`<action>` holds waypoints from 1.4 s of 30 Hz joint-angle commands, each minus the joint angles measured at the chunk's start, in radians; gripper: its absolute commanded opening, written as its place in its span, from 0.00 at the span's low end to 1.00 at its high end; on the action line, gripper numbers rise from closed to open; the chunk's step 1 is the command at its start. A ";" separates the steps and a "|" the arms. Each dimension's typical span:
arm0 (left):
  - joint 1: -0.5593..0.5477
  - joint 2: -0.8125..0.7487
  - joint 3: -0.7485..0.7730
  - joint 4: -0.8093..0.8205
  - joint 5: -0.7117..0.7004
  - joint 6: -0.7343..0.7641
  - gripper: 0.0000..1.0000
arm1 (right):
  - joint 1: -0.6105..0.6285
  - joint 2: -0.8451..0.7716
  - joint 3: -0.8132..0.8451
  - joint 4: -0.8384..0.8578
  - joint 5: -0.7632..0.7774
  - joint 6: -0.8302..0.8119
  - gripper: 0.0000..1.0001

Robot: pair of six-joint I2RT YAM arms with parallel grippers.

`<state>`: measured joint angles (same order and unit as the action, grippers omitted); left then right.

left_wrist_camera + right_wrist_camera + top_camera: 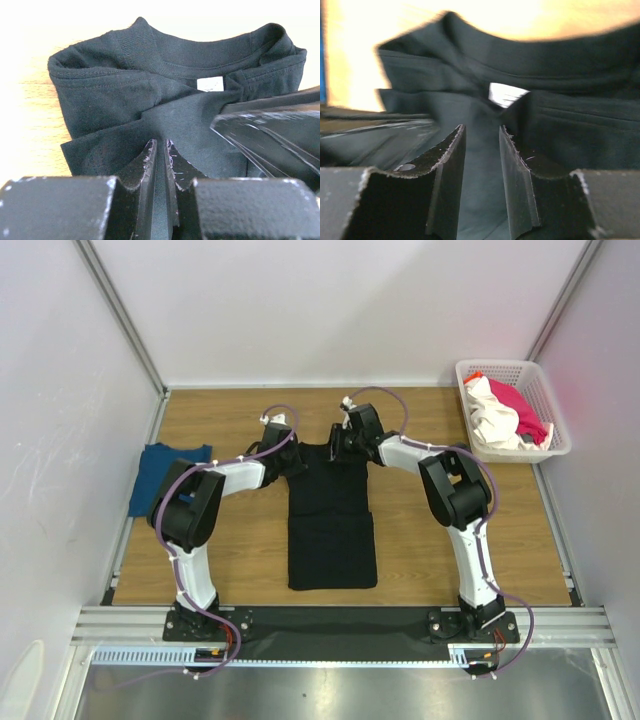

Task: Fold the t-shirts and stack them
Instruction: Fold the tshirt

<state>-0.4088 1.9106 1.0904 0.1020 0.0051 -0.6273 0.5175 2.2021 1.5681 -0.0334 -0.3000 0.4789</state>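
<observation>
The black t-shirt (332, 530) is laid flat in the middle of the wooden worktop (420, 540), folded into a narrow upright strip with its collar at the far end and its hem towards the arm bases; a crease is seen across it about halfway down. A small white tag (210, 84) is seen inside the collar, just under the neck band, and the sleeves are folded in over the body.

The collar end is met by both arms. The left claw (292, 458) is held low at the left shoulder of the shirt; in its wrist view its fingers (147, 160) are pressed nearly together with only a thin slit left, and whether cloth is caught in that slit cannot be told. The right claw (338, 445) is set just beside it over the neck; its wrist view is blurred, but its fingers (447, 160) appear spread, with black cloth seen through the gap and nothing pinched.

A dark blue t-shirt (165, 475) is laid near the left edge of the worktop, well apart from the black one; a white t-shirt (492, 420) and a pink-red t-shirt (525, 415) are heaped in a white lattice basket (553, 410) at the far right corner.
</observation>
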 commanded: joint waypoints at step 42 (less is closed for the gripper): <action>0.008 0.022 0.045 -0.012 0.010 0.023 0.20 | -0.062 -0.050 0.083 -0.266 0.488 -0.217 0.53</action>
<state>-0.4088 1.9358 1.1061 0.1013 0.0124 -0.6273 0.4465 2.1529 1.6184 -0.2657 0.0875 0.3107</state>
